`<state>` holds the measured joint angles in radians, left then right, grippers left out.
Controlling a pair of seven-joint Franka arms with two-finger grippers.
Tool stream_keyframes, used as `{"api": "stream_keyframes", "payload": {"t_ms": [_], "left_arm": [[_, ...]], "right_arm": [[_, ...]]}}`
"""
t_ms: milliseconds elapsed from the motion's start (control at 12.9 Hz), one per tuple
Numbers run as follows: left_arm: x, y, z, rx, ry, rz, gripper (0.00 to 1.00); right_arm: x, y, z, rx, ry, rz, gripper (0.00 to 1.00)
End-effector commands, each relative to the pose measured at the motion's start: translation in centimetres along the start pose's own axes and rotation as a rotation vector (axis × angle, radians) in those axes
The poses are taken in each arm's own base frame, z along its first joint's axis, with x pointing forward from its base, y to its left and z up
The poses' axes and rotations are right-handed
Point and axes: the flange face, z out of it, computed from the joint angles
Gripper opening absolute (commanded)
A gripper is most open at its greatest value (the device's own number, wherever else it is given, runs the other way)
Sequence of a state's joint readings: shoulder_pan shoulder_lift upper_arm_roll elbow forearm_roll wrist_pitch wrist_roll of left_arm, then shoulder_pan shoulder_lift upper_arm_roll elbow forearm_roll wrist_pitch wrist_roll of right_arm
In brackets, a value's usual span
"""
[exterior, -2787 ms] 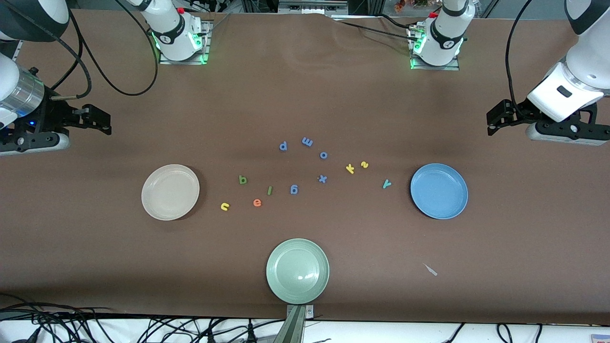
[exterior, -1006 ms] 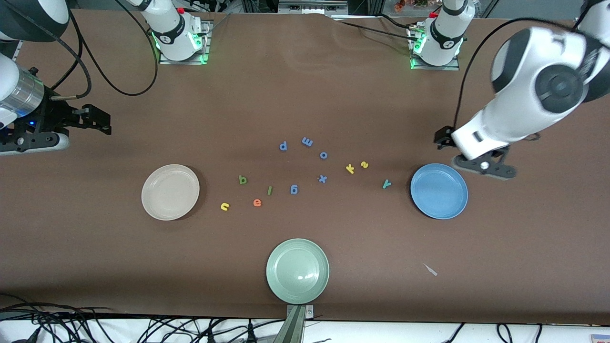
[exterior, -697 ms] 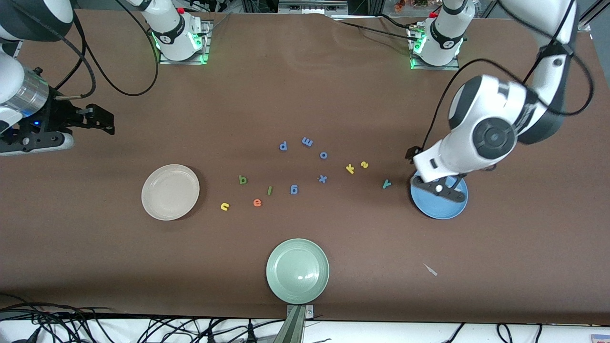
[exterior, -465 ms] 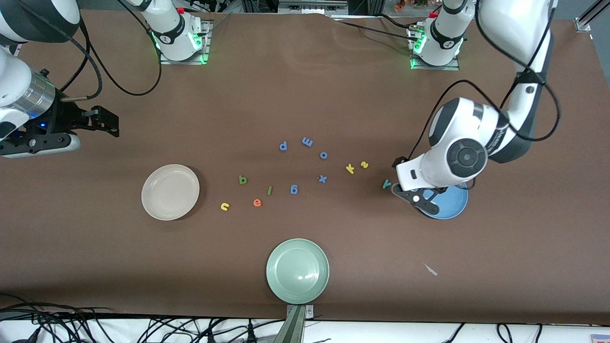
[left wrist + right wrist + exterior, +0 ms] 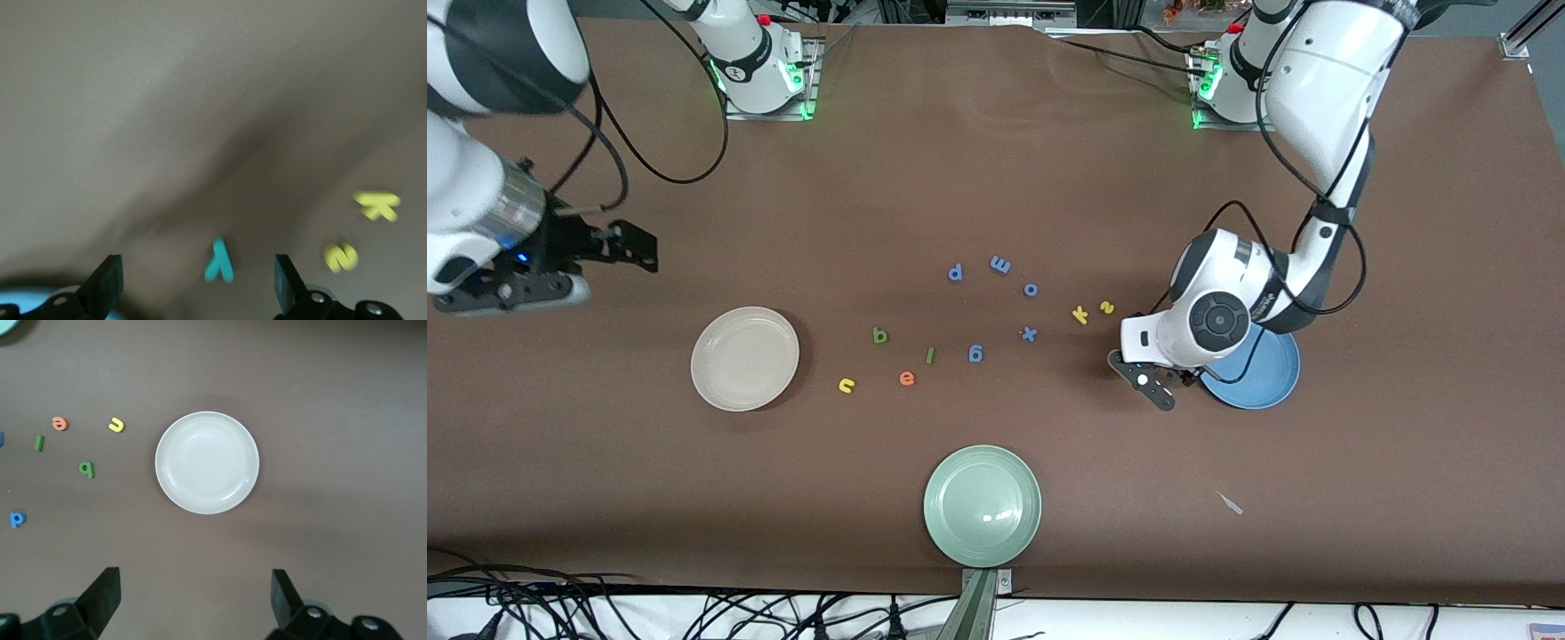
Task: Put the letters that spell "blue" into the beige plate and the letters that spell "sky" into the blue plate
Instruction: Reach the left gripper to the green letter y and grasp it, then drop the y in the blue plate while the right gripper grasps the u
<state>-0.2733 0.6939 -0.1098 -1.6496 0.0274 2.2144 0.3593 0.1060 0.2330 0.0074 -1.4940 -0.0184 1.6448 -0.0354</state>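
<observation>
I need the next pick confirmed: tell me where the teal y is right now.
The teal y lies on the table between the open fingers of the left gripper, which hovers over it, beside the blue plate, with the yellow s and yellow k close by.

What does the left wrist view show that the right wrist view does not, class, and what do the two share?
Left wrist view only: the teal y on the table between the open left gripper's fingers, the yellow s and k, and an edge of the blue plate.

Right wrist view only: the empty beige plate, the letters b, l, u and e, a blue p, and the open right gripper.

Both: the brown table, and their own open black fingers holding nothing.
</observation>
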Motion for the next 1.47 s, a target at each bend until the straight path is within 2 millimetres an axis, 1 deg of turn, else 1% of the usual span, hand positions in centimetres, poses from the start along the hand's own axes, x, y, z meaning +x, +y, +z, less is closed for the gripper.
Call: {"api": "stream_keyframes", "payload": {"t_ms": [0,232,310,387,465,542,619,697,774,852,929,1006,1084,1161,1239,1316,1394], "left_arm": [[-2.0,0.5,2.8,0.000,0.005,0.024,1.00],[-2.9,1.2,3.9,-0.010,-0.022,0.029,0.99],[-3.0,1.2,4.1,-0.011,-0.027,0.032,0.94],[-2.9,1.3,3.8,-0.010,-0.024,0.038,0.83],[-2.9,1.5,3.6,-0.009,-0.025,0.044,0.78],[-2.9,1.6,3.3,-0.009,-0.028,0.046,0.76],[-3.1,1.7,3.2,-0.011,-0.032,0.046,0.71],[-3.0,1.8,2.9,-0.009,-0.031,0.048,0.58],[-3.0,1.8,2.9,-0.009,-0.031,0.048,0.41],[-3.0,1.9,2.8,-0.008,-0.030,0.048,0.28],[-2.9,2.2,2.8,-0.008,-0.031,0.052,0.18],[-2.9,2.3,2.9,-0.009,-0.034,0.054,0.15],[-2.9,2.3,2.9,-0.005,-0.035,0.058,0.12],[-2.9,2.2,2.9,0.011,-0.041,0.072,0.11],[-2.9,2.2,2.9,0.029,-0.049,0.091,0.08],[-2.6,2.5,2.4,0.043,-0.046,0.105,0.08],[-2.4,2.8,1.6,0.051,-0.036,0.108,0.06]], "right_arm": [[1.5,0.7,2.4,0.030,-0.015,0.013,1.00],[2.5,-0.1,3.9,0.043,-0.010,0.018,1.00],[3.0,-0.2,5.0,0.063,-0.023,0.021,1.00],[3.5,-0.9,5.7,0.079,-0.014,0.018,1.00],[3.9,-1.3,5.9,0.078,0.000,0.012,1.00],[4.2,-1.6,6.9,0.080,-0.011,0.009,1.00],[4.8,-1.7,7.9,0.082,-0.006,0.009,1.00],[5.6,-2.0,8.9,0.083,0.015,0.008,1.00],[6.3,-3.3,10.2,0.088,0.019,0.035,1.00],[6.7,-5.4,11.4,0.084,0.010,0.077,1.00],[6.9,-8.3,11.8,0.079,0.028,0.073,1.00],[7.1,-10.0,12.7,0.075,0.037,0.094,1.00],[7.0,-11.5,14.5,0.073,0.052,0.129,1.00],[6.7,-12.4,17.1,0.074,0.080,0.180,1.00],[6.5,-13.4,19.0,0.082,0.122,0.215,1.00],[6.5,-15.7,21.6,0.090,0.146,0.232,1.00],[6.5,-17.1,23.5,0.099,0.166,0.262,1.00]]}}
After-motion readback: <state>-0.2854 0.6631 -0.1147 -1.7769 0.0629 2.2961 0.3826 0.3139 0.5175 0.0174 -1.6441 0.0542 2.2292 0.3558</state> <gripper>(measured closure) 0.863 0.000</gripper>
